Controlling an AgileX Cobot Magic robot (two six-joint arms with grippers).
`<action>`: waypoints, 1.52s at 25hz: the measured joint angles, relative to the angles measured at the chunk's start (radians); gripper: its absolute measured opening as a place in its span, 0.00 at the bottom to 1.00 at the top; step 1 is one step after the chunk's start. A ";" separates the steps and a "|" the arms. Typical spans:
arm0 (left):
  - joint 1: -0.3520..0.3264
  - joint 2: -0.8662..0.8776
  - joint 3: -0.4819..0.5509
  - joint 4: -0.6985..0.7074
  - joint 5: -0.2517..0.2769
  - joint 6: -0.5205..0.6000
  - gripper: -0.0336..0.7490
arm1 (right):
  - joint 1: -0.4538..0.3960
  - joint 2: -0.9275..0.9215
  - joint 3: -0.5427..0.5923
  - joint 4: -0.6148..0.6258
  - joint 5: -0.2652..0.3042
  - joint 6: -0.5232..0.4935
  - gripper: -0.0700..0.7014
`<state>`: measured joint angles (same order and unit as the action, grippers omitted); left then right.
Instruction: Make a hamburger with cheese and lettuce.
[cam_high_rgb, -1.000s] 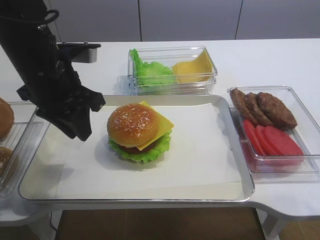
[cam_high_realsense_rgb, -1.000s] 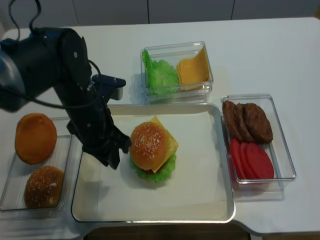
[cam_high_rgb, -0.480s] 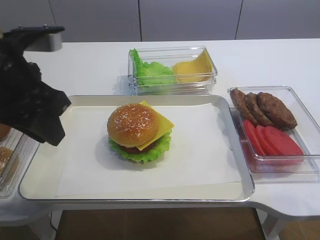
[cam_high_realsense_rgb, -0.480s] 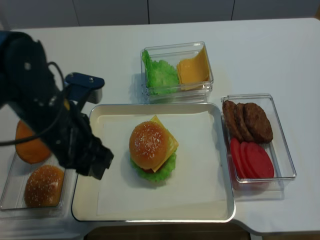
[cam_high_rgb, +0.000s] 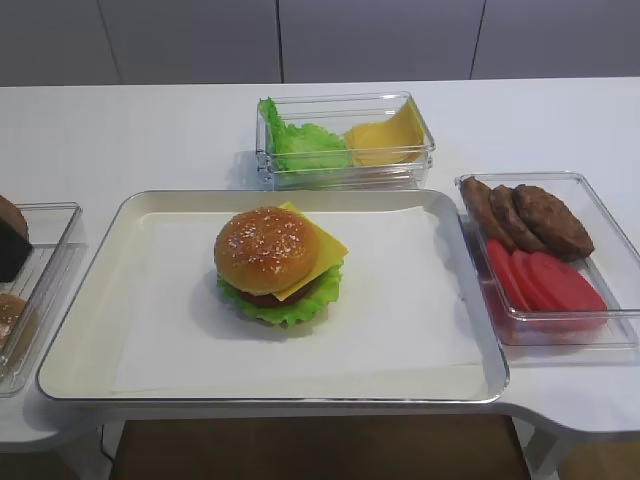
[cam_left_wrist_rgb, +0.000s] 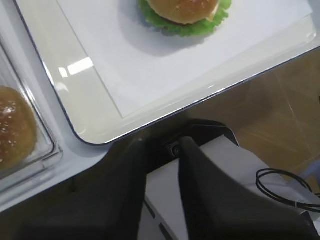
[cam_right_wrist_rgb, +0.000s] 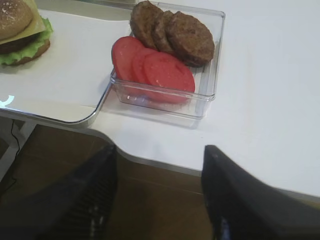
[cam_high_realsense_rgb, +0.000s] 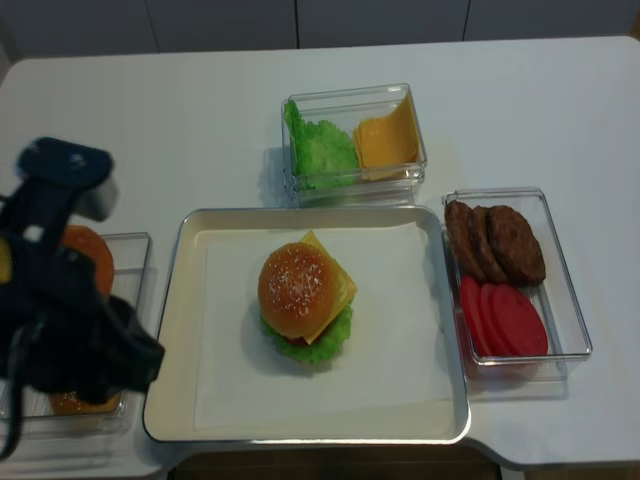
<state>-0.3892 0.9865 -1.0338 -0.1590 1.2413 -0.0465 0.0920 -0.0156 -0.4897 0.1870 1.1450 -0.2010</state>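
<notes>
The hamburger (cam_high_rgb: 270, 262) stands on the paper-lined tray (cam_high_rgb: 100, 300), about at the tray's middle. A sesame bun tops it, a corner of the yellow cheese (cam_high_rgb: 322, 247) sticks out to the right, and the ruffled green lettuce (cam_high_rgb: 285, 308) shows underneath. My left gripper (cam_left_wrist_rgb: 162, 142) is slightly open and empty, just off the tray's front left corner. The hamburger (cam_left_wrist_rgb: 182, 12) lies at the top of its view. My left arm (cam_high_realsense_rgb: 60, 310) hangs over the bun box. My right gripper (cam_right_wrist_rgb: 159, 150) stands open and empty over the table's front edge, right of the tray.
A clear box (cam_high_rgb: 345, 140) behind the tray holds green leaves and yellow slices. Another clear box (cam_high_rgb: 545, 255) on the right holds brown patties and red tomato slices. A bun box (cam_high_rgb: 30, 280) sits at the left with a sesame bun (cam_left_wrist_rgb: 15, 130) inside.
My left arm has pulled away from the hamburger, moving left and toward the front, off the tray. The hamburger has not moved.
</notes>
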 joint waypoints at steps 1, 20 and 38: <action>0.000 -0.030 0.007 0.000 0.002 0.000 0.27 | 0.000 0.000 0.000 0.000 0.000 0.000 0.64; 0.000 -0.608 0.236 0.112 0.023 -0.013 0.27 | 0.000 0.000 0.000 0.004 0.000 0.004 0.64; 0.000 -0.981 0.508 0.159 -0.114 0.047 0.27 | 0.000 0.000 0.000 0.004 0.000 0.002 0.64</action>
<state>-0.3892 0.0058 -0.5261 0.0000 1.1271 0.0000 0.0920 -0.0156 -0.4897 0.1906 1.1450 -0.1987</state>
